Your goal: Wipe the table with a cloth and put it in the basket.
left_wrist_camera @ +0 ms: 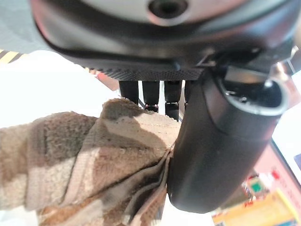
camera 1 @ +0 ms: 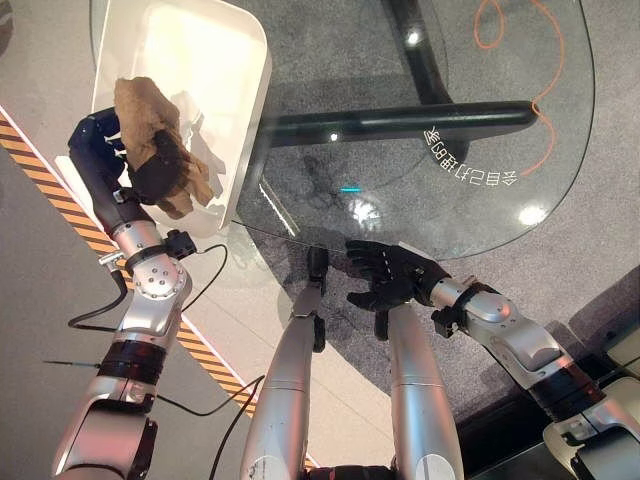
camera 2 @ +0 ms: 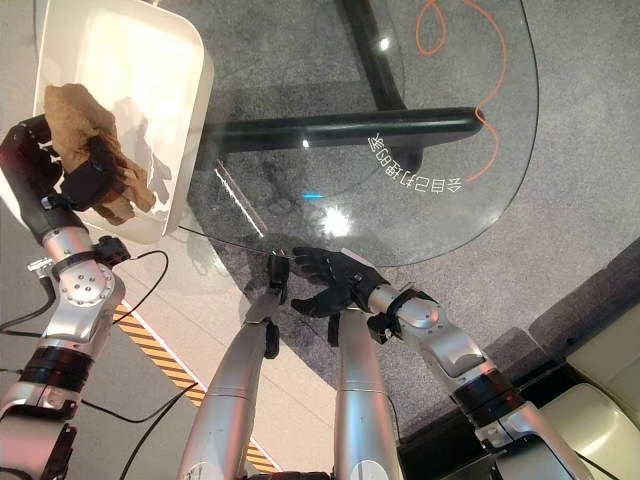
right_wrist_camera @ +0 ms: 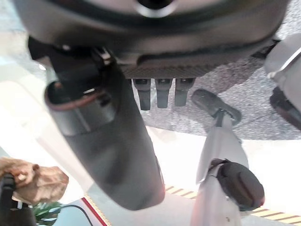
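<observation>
Cloth (camera 1: 150,140) hangs clenched in your left robot hand (camera 1: 150,178) above the basket (camera 1: 215,60), so centre it before releasing, right robot hand (camera 1: 385,275) idle, fingers relaxed.

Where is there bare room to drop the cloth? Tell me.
The white basket is bare inside, right under the cloth held by the left hand. The glass table is bare; only its near edge is crowded, by the right hand.
</observation>
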You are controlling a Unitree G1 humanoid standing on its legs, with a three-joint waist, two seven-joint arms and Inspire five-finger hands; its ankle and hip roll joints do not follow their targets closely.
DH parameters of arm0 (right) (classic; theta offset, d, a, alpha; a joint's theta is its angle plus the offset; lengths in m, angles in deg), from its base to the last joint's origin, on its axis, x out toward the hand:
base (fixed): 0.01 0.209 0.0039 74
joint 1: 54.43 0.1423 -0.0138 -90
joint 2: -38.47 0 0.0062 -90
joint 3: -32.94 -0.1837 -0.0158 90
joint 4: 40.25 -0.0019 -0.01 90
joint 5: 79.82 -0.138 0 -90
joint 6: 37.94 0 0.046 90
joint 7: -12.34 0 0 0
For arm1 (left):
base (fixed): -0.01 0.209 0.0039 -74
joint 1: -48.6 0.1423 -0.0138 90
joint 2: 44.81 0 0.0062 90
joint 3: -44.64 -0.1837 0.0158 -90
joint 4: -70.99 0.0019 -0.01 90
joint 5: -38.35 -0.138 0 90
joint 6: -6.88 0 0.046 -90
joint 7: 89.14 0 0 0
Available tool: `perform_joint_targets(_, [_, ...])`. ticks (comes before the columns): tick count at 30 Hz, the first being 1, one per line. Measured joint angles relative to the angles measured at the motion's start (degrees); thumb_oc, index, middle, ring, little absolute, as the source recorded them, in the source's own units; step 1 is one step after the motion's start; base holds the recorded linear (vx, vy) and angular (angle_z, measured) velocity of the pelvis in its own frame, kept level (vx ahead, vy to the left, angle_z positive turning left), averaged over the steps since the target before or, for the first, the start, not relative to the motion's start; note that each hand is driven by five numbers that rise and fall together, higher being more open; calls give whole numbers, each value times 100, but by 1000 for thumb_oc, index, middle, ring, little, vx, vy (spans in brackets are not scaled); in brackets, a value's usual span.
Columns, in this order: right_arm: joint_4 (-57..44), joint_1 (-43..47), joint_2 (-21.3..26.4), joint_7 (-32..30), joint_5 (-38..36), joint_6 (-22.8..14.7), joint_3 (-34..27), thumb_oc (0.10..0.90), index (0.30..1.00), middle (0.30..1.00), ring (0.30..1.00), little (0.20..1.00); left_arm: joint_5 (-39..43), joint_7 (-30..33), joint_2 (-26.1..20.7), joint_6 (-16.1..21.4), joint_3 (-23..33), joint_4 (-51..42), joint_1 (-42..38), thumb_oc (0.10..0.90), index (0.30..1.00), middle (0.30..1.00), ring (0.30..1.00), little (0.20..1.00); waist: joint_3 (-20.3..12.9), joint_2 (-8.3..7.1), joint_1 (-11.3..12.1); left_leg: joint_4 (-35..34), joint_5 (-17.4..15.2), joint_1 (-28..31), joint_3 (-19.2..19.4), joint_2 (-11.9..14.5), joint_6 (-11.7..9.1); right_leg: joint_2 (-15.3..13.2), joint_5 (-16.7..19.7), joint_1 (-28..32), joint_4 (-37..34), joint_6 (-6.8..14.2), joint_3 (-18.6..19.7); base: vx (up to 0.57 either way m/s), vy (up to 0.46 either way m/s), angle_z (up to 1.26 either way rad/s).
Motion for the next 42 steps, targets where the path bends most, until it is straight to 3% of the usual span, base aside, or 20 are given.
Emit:
perform_joint_targets(6, [98, 279, 15, -4, -210, 99, 94, 800, 900, 900, 900, 900, -210, 143, -165, -348, -302, 517, -675, 100, 300, 300, 300, 200, -1, -2, -54, 73, -9, -196, 84, 30, -13, 11, 28, -229, 67, -7, 80, 5, 42, -5])
perform_joint_targets(15, [109, 377, 55, -3, -241, 121, 178, 800, 900, 900, 900, 900, -181, 138, -165, -690, -589, 943, -1018, 100, 300, 300, 300, 200, -1, -3, -218, 156, -14, -447, 124, 70, -19, 58, 77, -452, 67, -16, 113, 0, 12, -3])
perform_joint_targets(26, [168, 499, 56, -6, -446, 121, 241, 800, 900, 900, 900, 900, 1137, -667, -169, -787, -576, 1538, -1469, 100, 300, 300, 300, 200, -5, -12, -280, 192, -15, -475, 118, 77, -19, 98, 98, -452, 59, -4, 109, -1, -3, 0])
perform_joint_targets(27, [173, 504, 55, -8, -447, 121, 242, 800, 900, 900, 900, 900, 1143, -718, -170, -828, -576, 1539, -1499, 432, 585, 585, 585, 532, -5, -13, -283, 207, -16, -485, 112, 78, -20, 101, 100, -452, 59, -1, 103, 0, 0, 0])
perform_joint_targets(28, [180, 522, 55, -8, -448, 121, 251, 800, 900, 900, 900, 900, 1143, -778, -182, -857, -576, 1540, -1519, 545, 681, 681, 681, 645, -6, -15, -280, 235, -22, -499, 106, 79, -24, 100, 103, -452, 59, 1, 95, 0, 0, 0])
perform_joint_targets(29, [186, 537, 54, -9, -449, 121, 259, 800, 900, 900, 900, 900, 1143, -792, -196, -863, -576, 1540, -1524, 800, 900, 900, 900, 900, -6, -15, -282, 248, -24, -508, 104, 80, -26, 101, 106, -452, 59, 2, 91, 0, 0, 0])
perform_joint_targets(42, [258, 616, -2, -55, -451, 107, 313, 800, 900, 900, 900, 900, 1186, -909, -217, -851, -598, 1538, -1541, 800, 900, 900, 900, 900, -8, -30, -317, 336, -22, -544, 99, 74, -25, 96, 166, -448, 64, 31, 89, -2, -10, 0])
